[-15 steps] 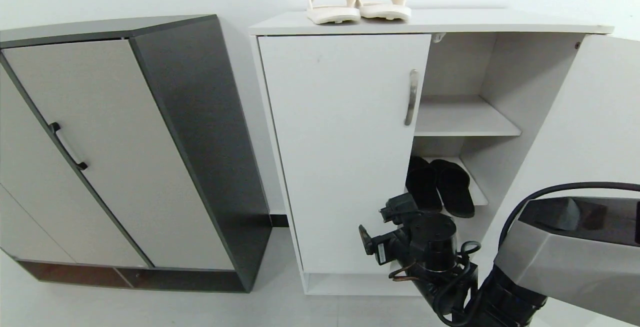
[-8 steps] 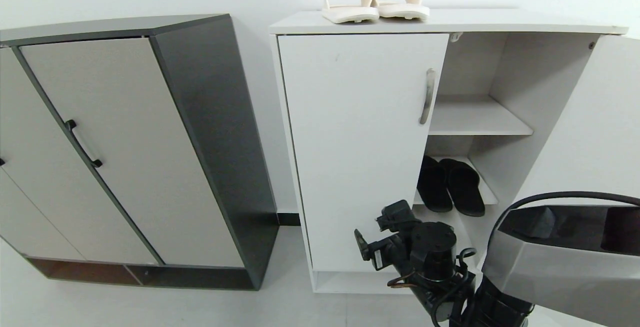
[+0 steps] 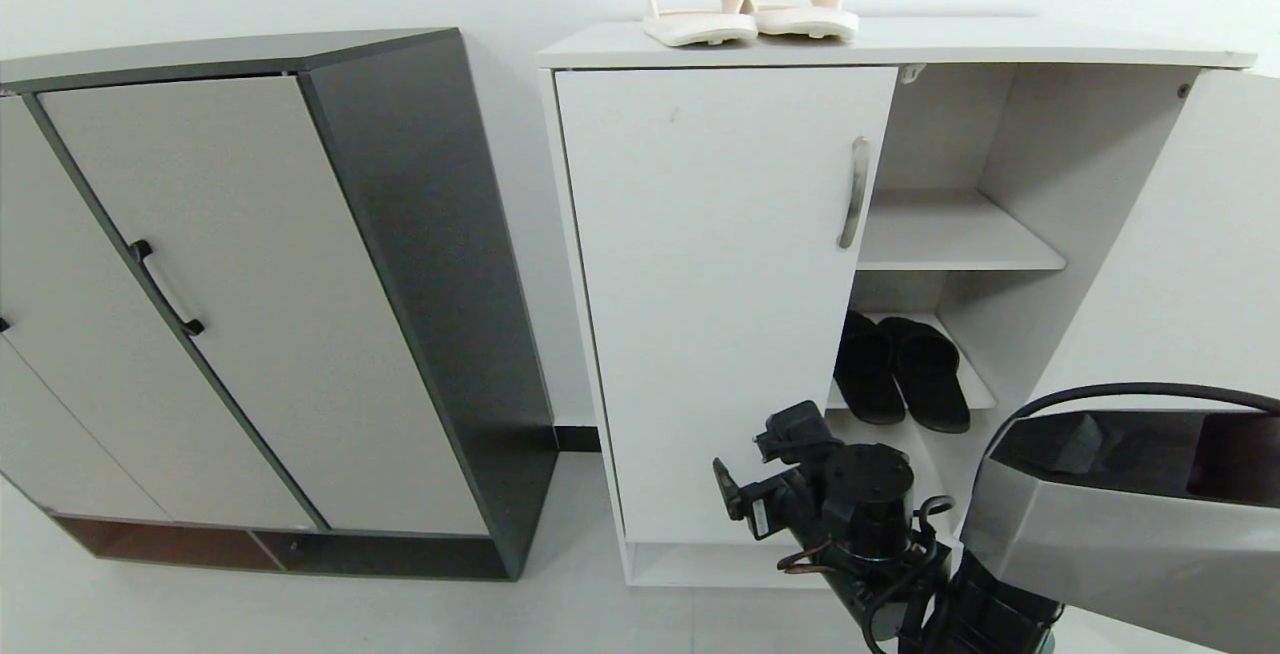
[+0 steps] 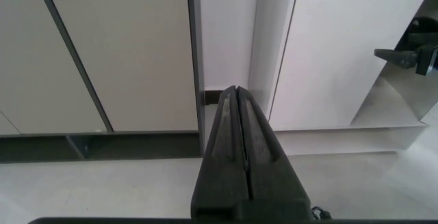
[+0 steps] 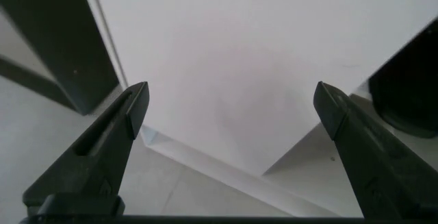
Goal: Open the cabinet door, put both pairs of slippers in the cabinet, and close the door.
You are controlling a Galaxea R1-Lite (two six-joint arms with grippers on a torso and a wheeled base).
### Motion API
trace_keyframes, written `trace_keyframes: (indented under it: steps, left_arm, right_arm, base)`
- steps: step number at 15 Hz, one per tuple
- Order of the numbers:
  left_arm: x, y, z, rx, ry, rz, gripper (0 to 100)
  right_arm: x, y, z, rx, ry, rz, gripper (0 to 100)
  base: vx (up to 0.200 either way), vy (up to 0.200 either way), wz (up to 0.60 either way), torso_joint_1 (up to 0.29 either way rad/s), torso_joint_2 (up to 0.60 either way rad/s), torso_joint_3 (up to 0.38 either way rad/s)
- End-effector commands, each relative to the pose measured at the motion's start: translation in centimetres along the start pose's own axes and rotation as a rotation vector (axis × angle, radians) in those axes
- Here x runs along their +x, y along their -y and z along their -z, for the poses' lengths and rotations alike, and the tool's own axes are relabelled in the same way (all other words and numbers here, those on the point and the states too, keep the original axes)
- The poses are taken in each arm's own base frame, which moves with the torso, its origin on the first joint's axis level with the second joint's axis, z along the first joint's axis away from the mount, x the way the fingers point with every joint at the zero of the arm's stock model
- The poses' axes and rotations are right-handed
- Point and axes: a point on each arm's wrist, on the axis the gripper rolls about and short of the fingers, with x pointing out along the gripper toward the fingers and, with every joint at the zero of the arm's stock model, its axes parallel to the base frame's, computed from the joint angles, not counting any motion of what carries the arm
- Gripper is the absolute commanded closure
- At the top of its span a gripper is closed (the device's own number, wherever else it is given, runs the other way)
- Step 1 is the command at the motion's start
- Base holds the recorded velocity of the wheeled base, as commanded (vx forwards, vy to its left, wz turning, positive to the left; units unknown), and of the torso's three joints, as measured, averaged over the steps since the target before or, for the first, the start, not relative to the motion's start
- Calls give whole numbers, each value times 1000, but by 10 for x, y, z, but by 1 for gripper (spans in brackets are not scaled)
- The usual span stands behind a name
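Hanging spread wide before the closed door (image 3: pixel 720 294), the right gripper (image 5: pixel 230 95) could clip it rising toward cream slippers (image 3: pixel 750 6) at 12 o'clock; left gripper (image 4: pixel 236 92) is clenched, empty.

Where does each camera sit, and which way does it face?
Head view: on the head, facing forward-down at white cabinet, cream slippers, black slippers; right arm shows.
Left wrist view: behind the shut left end effector, facing the gap beside the dark cabinet.
Right wrist view: behind the open right end effector, facing the closed door.
Shared: all three show the closed door.
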Motion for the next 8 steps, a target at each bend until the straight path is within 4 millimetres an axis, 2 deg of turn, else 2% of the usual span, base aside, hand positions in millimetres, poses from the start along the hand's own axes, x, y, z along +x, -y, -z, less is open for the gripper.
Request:
trace_keyframes:
  steps: [1, 5, 8]
  left_arm:
    - [0, 0, 0, -1, -2, 0, 100]
    - [0, 0, 0, -1, -2, 0, 100]
    - [0, 0, 0, -1, -2, 0, 100]
  right_arm:
    - [0, 0, 1, -2, -3, 0, 0]
    - [1, 0, 1, -2, -2, 0, 0]
    - [0, 0, 1, -3, -5, 0, 0]
  base:
    - [0, 0, 0, 0, 0, 0]
    - [0, 0, 0, 16, -217, -298]
    - [0, 0, 0, 51, -536, -360]
